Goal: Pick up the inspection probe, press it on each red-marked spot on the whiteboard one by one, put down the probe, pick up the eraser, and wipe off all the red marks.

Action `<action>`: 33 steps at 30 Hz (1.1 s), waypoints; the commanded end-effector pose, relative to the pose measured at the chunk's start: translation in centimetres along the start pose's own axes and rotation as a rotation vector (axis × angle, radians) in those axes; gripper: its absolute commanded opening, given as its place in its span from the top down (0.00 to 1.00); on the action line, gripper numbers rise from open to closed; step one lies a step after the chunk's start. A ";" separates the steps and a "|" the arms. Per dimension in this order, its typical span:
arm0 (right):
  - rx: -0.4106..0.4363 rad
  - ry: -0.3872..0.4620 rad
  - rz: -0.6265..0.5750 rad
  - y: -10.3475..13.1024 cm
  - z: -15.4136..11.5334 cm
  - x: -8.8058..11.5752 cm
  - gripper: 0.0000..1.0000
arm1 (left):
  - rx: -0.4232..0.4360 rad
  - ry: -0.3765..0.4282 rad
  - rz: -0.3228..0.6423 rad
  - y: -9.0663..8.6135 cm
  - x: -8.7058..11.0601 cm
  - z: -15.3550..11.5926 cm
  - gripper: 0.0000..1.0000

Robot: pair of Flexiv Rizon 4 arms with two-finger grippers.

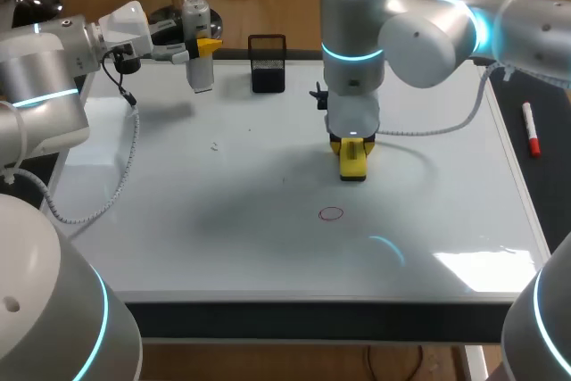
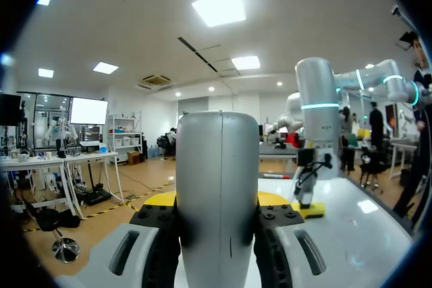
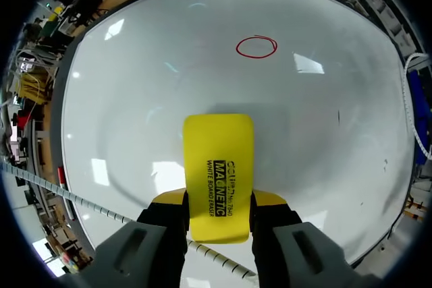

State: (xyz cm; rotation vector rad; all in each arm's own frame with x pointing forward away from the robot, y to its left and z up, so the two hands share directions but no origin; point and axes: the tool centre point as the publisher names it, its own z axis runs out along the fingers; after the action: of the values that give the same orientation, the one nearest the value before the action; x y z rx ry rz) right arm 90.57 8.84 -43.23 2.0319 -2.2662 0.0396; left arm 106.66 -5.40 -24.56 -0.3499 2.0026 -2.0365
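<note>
I was running the rig in what looked like a robotics lab. My left arm [image 1: 45,86] and right arm [image 1: 428,33], grey with glowing cyan rings, stood over a table topped by a whiteboard [image 1: 223,247]. A red marker [image 1: 530,128] lay beside the board and a black mesh holder [image 1: 267,64] stood at its far edge.

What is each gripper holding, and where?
Left gripper holds the probe by its silver body; right gripper holds the eraser by its long sides.
</note>
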 end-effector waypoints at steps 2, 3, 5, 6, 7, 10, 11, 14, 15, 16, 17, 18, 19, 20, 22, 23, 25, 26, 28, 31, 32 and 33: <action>0.010 0.005 0.000 -0.2 1.0 0.4 1.00 | 0.002 -0.003 0.002 0.0 0.0 0.1 1.00; 0.012 0.002 0.000 -0.2 0.9 0.4 1.00 | 0.002 -0.003 0.002 0.0 0.0 0.1 1.00; 0.019 -0.002 0.000 -0.3 0.5 0.3 1.00 | 0.002 -0.003 0.002 0.0 0.0 0.1 1.00; 0.024 -0.005 0.000 -0.4 0.2 0.4 1.00 | 0.002 -0.003 0.002 0.0 0.0 0.1 1.00; 0.028 -0.008 0.000 -0.5 -0.1 0.4 1.00 | 0.002 -0.003 0.002 0.0 0.0 0.1 1.00; 0.050 -0.024 0.004 -1.2 -1.5 0.7 1.00 | 0.002 -0.003 0.002 0.0 0.0 0.1 1.00; 0.060 -0.027 0.004 -1.5 -2.2 0.9 1.00 | 0.002 -0.003 0.002 0.0 0.0 0.1 1.00; 0.085 -0.032 0.005 -2.6 -4.0 1.4 1.00 | 0.002 -0.003 0.002 0.0 0.0 0.1 1.00; 0.092 -0.033 0.004 -3.0 -4.5 1.6 1.00 | 0.002 -0.003 0.002 0.0 0.0 0.1 1.00; 0.100 -0.035 0.004 -3.4 -5.1 1.9 1.00 | 0.002 -0.003 0.002 0.0 0.0 0.1 1.00; 0.107 -0.033 0.004 -3.8 -5.5 2.1 1.00 | 0.002 -0.003 0.002 0.0 0.0 0.1 1.00; 0.110 -0.032 0.005 -4.4 -5.8 2.3 1.00 | 0.002 -0.003 0.002 0.0 0.0 0.1 1.00; 0.110 -0.032 0.005 -4.9 -6.1 2.6 1.00 | 0.002 -0.003 0.002 0.0 0.0 0.1 1.00; 0.122 -0.023 0.011 -5.4 -6.4 3.0 1.00 | 0.002 -0.003 0.002 0.0 0.0 0.1 1.00; 0.121 -0.017 0.011 -6.5 -6.7 3.7 1.00 | 0.002 -0.003 0.002 0.0 0.0 0.1 1.00; 0.127 -0.008 0.023 -7.0 -6.9 4.1 1.00 | 0.002 -0.003 0.002 0.0 0.0 0.1 1.00; 0.119 -0.013 0.036 -8.0 -7.3 4.7 1.00 | 0.002 -0.003 0.002 0.0 0.0 0.1 1.00; 0.127 -0.007 0.051 -8.5 -7.5 5.1 1.00 | 0.002 -0.003 0.002 0.0 0.0 0.1 1.00; 0.119 -0.010 0.069 -9.7 -7.8 5.9 1.00 | 0.002 -0.003 0.002 0.0 0.0 0.1 1.00; 0.126 -0.001 0.094 -11.2 -8.2 6.9 1.00 | 0.002 -0.003 0.002 0.0 0.0 0.1 1.00; 0.131 0.007 0.100 -11.7 -8.4 7.2 1.00 | 0.002 -0.003 0.002 0.0 0.0 0.1 1.00; 0.131 0.006 0.104 -12.1 -8.6 7.5 1.00 | 0.002 -0.003 0.002 0.0 0.0 0.1 1.00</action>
State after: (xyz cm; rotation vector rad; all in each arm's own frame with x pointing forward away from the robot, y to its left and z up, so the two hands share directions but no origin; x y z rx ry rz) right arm 101.15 1.24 -35.06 1.9758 -2.4360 0.2252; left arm 106.66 -5.41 -24.56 -0.3498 2.0027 -2.0365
